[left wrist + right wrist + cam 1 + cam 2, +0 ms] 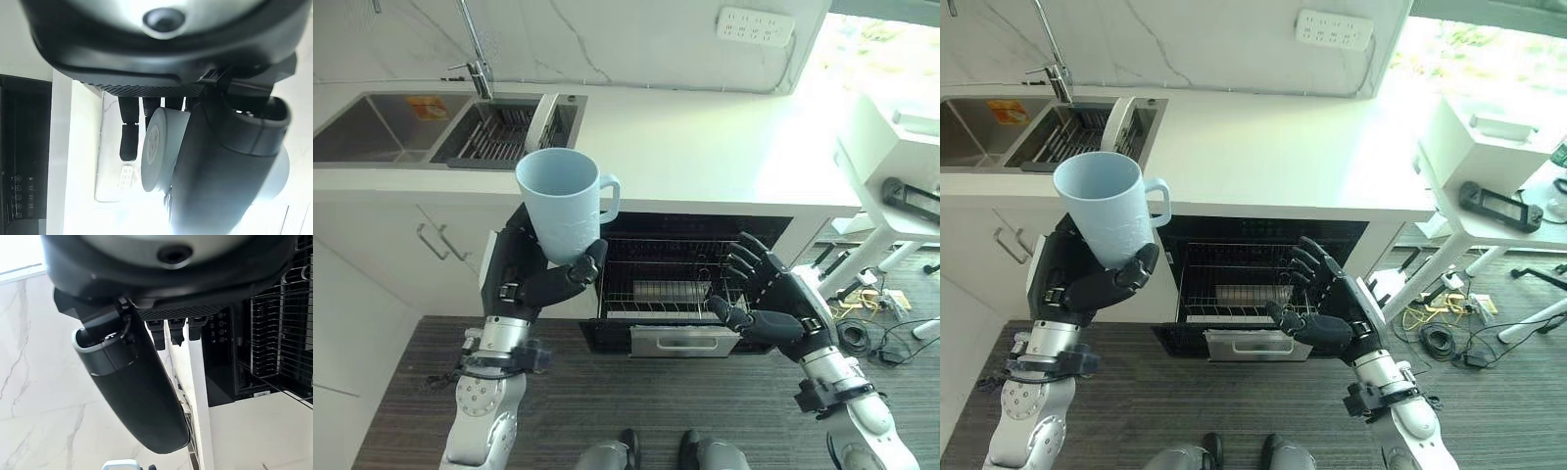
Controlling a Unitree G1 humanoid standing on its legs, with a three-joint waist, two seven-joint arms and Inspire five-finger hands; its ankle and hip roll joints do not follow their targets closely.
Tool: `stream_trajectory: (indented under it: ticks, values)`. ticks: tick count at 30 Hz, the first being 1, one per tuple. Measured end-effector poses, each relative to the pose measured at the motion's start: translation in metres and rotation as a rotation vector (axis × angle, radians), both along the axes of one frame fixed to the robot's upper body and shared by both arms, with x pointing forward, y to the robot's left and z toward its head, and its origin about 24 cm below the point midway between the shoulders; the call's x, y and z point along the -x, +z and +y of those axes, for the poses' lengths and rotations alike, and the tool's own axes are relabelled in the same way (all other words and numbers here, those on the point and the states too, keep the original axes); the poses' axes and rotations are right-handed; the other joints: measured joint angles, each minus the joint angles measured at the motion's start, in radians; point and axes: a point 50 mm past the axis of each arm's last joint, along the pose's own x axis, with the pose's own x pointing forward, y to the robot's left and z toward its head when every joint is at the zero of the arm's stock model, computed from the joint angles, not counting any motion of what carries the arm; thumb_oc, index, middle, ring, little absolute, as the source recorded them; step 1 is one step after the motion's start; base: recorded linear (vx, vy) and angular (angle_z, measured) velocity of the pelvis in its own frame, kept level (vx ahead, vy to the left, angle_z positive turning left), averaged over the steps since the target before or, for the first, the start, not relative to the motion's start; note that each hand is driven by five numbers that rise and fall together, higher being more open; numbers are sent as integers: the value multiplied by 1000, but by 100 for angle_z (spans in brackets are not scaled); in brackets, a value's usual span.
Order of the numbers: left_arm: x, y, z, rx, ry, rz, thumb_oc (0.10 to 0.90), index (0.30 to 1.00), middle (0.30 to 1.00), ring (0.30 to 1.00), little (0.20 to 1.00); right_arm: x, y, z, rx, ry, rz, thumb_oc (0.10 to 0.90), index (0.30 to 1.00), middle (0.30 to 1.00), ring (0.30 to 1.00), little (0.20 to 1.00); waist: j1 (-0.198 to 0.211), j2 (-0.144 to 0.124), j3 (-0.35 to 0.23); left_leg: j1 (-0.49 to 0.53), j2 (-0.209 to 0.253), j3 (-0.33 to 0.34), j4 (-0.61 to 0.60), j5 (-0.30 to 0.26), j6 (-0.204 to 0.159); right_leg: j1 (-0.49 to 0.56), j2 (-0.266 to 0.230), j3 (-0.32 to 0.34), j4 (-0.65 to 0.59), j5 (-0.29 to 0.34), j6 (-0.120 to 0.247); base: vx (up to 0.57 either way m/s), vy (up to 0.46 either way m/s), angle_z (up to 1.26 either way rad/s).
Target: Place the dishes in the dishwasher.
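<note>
The left hand [540, 284], fingers curled round the pale blue ceramic mug [563, 204], holds it upright above the white table [705, 157] edge, the open dishwasher's wire rack [656, 279] at four o'clock, nearer the open-fingered right hand [769, 299].

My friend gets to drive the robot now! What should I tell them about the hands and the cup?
Left hand: shut on the light blue mug, held upright in front of the counter, above the floor.
Right hand: open, holding nothing, in front of the open dishwasher.
Dishwasher: door open, wire rack in view, something pale already in it, too small to tell what.
Done: mug picked up.
Left: set the mug into the rack, then probably fetch more dishes.
</note>
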Motion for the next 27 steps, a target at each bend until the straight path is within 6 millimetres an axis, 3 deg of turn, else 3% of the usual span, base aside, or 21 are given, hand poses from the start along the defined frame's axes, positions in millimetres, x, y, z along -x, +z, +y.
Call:
stream_trajectory:
  ticks: [1,2,3,5,7,8,10,11,12,13,14,16,18,20,22,24,26,27]
  values:
    - [0,-1,0,0,-1,1,400,300,300,300,300,0,-1,3,-19,0,-3,800,900,900,900,900,5,6,0,4,19,10,-2,3,31,10,15,4,1,27,66,90,6,-1]
    - [0,0,0,-4,2,0,400,300,300,300,300,-1,0,4,-24,7,-8,800,900,900,900,900,5,6,0,-1,26,10,6,0,37,-2,11,5,50,24,85,86,-114,-12]
    - [0,-3,1,-9,9,8,400,300,300,300,300,-1,-1,6,-27,17,-7,800,900,900,900,900,10,3,0,4,30,14,5,-2,24,-16,-5,11,102,3,68,81,-187,-14]
    - [-1,-6,5,-16,21,25,400,300,300,300,300,-1,-1,12,-29,54,-14,800,900,900,900,900,32,0,0,6,27,35,0,-2,24,7,-45,19,34,-10,60,50,-220,-27]
    - [-5,-4,8,-27,35,19,400,300,300,300,300,-1,0,12,-33,75,-17,800,900,900,900,900,30,-19,8,-7,-3,32,-1,-1,28,-3,-149,84,-6,-12,80,141,-366,-6]
    - [-11,-1,7,-26,35,7,400,300,300,300,300,-1,1,12,-32,76,-23,800,900,900,900,900,26,-18,12,-29,-13,21,3,-6,12,-57,-208,157,-6,14,130,281,-564,20]
    - [-15,4,6,-34,35,-12,400,300,300,300,300,-3,2,14,-36,86,-26,800,900,900,900,900,14,-5,29,-52,-12,-13,0,11,-21,-120,-238,197,-39,54,168,257,-574,40]
    - [-14,3,7,-44,46,-6,400,300,300,300,300,-4,2,17,-39,96,-26,800,900,900,900,900,6,-16,36,-54,-7,5,-2,-12,-65,-128,-243,195,-73,73,162,201,-582,67]
    - [-12,3,8,-55,57,-1,400,300,300,300,300,-3,5,15,-28,102,-37,800,900,900,900,900,-2,-23,43,-57,13,20,11,-11,-58,-108,-238,187,-106,81,165,272,-727,69]
    - [-10,0,9,-54,67,14,400,300,300,300,300,-5,8,16,-25,105,-46,800,900,900,900,900,13,-46,44,-64,20,12,41,-10,-60,-98,-222,138,-66,77,146,227,-621,56]
    - [-7,-2,11,-47,83,23,400,300,300,300,300,-6,10,17,-27,115,-53,800,900,900,900,900,30,-50,46,-65,40,21,43,-12,-58,-81,-196,96,-41,64,125,173,-486,29]
    - [1,-6,14,-45,109,46,400,300,300,300,300,-6,17,18,-44,137,-71,800,900,900,900,900,30,-53,45,-68,71,13,40,0,-75,-28,-127,74,-24,43,92,90,-322,36]
    - [4,-10,13,-38,108,64,400,300,300,300,300,-9,24,15,-26,143,-99,800,900,900,900,900,26,-32,51,-52,113,0,8,23,-104,1,-82,48,-41,46,57,57,-228,46]
    - [6,-6,11,-34,102,47,400,300,300,300,300,-14,33,11,19,156,-127,800,900,900,900,900,26,-33,50,-2,153,31,-69,75,-115,11,-61,21,-30,22,13,52,-227,21]
    - [6,-3,6,-26,82,25,400,300,300,300,300,-17,40,7,60,158,-148,800,900,900,900,900,22,-27,48,28,168,33,-120,136,-118,10,-47,5,21,-22,-1,27,-109,16]
    - [0,-1,-6,-20,26,9,400,300,300,300,300,-19,44,1,47,141,-157,800,900,900,900,900,18,-16,44,37,186,34,-130,134,-133,8,-50,-12,90,-83,-12,-39,24,33]
    - [-14,3,-22,-45,-33,-31,400,300,300,300,300,-25,45,6,18,145,-166,800,900,900,900,900,-10,0,37,23,219,71,-86,132,-151,6,-65,-55,109,-88,-32,-25,136,46]
    - [-17,5,-24,-68,-42,-41,400,300,300,300,300,-27,47,10,21,166,-178,800,900,900,900,900,-18,3,36,24,212,74,-87,135,-155,7,-69,-48,109,-87,-25,63,146,27]
